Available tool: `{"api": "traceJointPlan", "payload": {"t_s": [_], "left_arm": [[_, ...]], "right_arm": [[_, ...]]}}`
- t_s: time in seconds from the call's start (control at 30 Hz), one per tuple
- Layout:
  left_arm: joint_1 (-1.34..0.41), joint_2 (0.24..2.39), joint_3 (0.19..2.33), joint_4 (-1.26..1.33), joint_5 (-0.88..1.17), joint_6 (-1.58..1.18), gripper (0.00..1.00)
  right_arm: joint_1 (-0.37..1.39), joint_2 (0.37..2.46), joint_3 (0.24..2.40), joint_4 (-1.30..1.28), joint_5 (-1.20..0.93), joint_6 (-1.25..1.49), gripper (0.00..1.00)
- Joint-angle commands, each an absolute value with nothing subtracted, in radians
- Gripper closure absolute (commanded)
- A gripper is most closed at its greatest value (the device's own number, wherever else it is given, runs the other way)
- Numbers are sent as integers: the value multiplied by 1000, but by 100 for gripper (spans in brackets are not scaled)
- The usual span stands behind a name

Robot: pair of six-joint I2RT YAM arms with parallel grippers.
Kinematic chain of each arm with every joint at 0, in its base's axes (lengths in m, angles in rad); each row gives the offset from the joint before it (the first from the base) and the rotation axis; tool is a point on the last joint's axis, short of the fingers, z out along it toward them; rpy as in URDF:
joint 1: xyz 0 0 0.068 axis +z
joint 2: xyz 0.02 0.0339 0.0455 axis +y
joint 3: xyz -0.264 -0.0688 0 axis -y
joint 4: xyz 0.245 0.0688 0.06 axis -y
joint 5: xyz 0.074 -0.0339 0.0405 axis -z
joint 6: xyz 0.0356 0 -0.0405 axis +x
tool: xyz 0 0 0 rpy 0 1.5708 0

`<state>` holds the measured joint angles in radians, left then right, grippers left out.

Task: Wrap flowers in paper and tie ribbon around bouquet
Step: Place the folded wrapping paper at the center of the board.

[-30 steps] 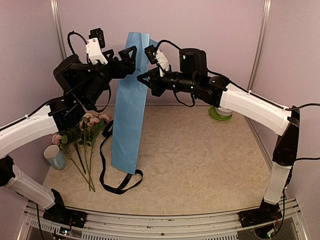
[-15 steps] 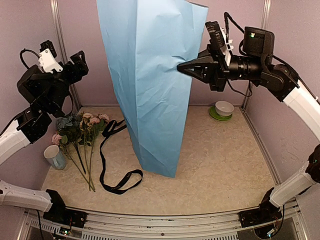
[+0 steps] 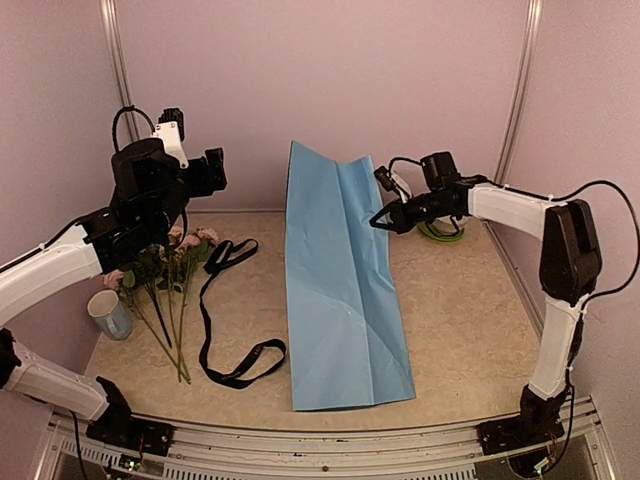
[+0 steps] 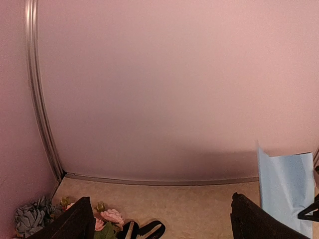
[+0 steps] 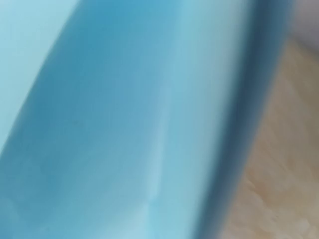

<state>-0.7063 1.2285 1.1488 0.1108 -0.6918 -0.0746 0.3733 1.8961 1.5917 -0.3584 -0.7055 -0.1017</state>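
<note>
**Right gripper pinching the paper's edge, left gripper hanging open**

The paper (image 3: pixel 340 290) is held at a slant, light-blue side up, over the middle of the table (image 3: pixel 470 340), its near end reaching the lower centre of the top view and its far end curling up toward the back wall. The right gripper (image 3: pixel 379 221) is pinching the sheet's right edge, right of centre; in its wrist view the blurred blue sheet is filling nearly the whole frame. The left gripper (image 3: pixel 215 172) is hovering in the upper left, its fingers (image 4: pixel 75 224) spread wide and gripping nothing. Below it, the flowers (image 3: pixel 165 258) are lying at the left of the table, stems pointing toward the lower edge. The ribbon (image 3: pixel 203 330) is looping just right of them, between the stems and the paper.
</note>
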Motion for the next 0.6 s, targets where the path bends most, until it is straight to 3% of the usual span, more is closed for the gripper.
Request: {"api": "traceJointPlan", "payload": {"t_s": [0.0,0.07,0.17,0.2,0.27,0.4,0.57], "left_arm": [[-700,1267,1173,33,-651,-104,8],[-699,1278,1170,14,-640,-111,7],[-699,1285,1159,-7,-617,-125,8],[-698,1285,1150,-11,-614,-129,7],[-699,1282,1136,-20,-611,-140,7],[-699,1260,1092,-33,-598,-183,8],[-722,1238,1034,-74,-561,-252,9]], "right_arm": [[380,2097,1781,-471,-495,-160,95],[382,2195,1877,-511,-404,-178,82],[391,2285,1975,-540,-252,-192,41],[398,2301,2005,-552,-180,-188,32],[425,2303,2040,-576,-17,-180,3],[542,2159,1898,-519,222,-220,0],[784,1927,1547,-564,195,-231,0]]}}
